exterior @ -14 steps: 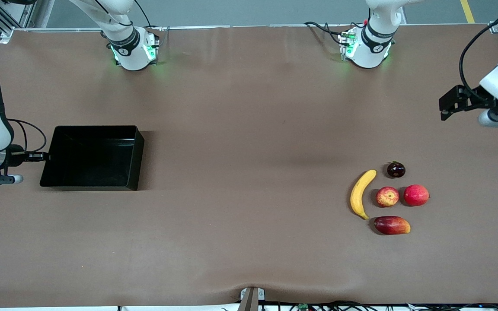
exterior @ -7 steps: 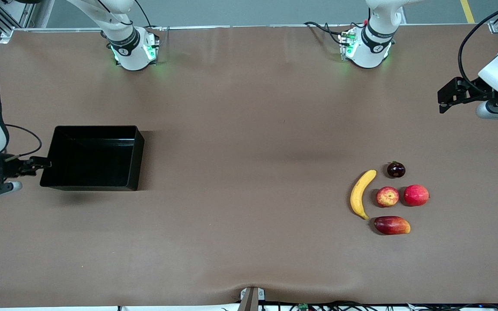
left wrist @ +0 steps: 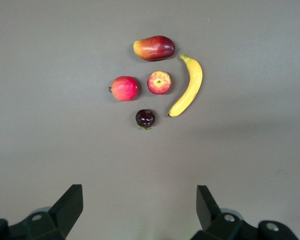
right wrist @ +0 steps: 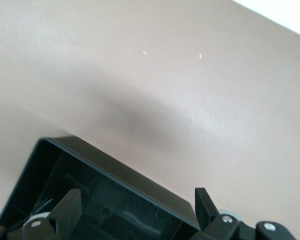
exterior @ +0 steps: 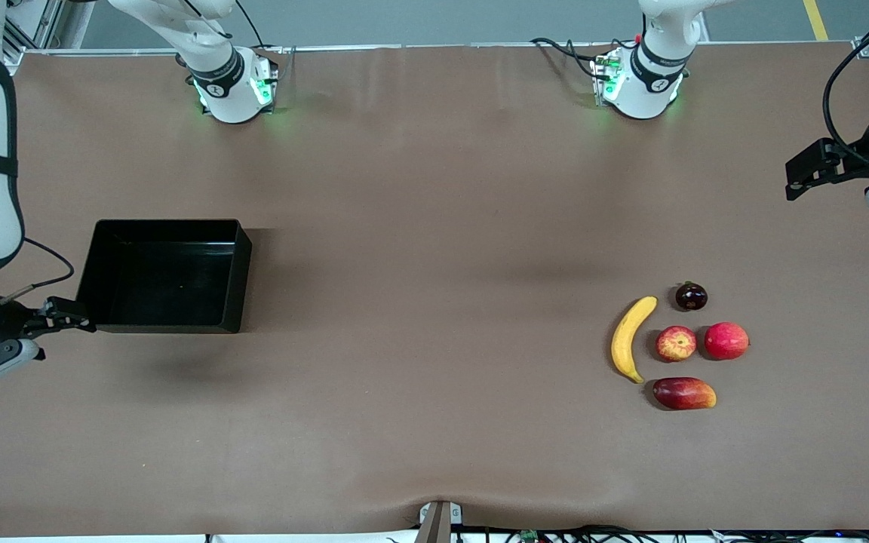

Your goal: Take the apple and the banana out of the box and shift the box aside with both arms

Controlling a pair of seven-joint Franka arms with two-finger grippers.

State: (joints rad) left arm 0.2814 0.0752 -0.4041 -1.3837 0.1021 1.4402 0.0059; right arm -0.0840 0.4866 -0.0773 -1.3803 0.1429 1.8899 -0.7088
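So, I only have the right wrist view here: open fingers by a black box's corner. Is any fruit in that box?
Observer: No. The box holds nothing; the banana and the apple lie on the table toward the left arm's end.
Operator: Where is the left gripper?
Observer: The left gripper hangs open over the table at that same end, holding nothing.
Operator: Which corner is the right one at?
Observer: The right gripper is open at the box's corner nearest the front camera, at the right arm's end.
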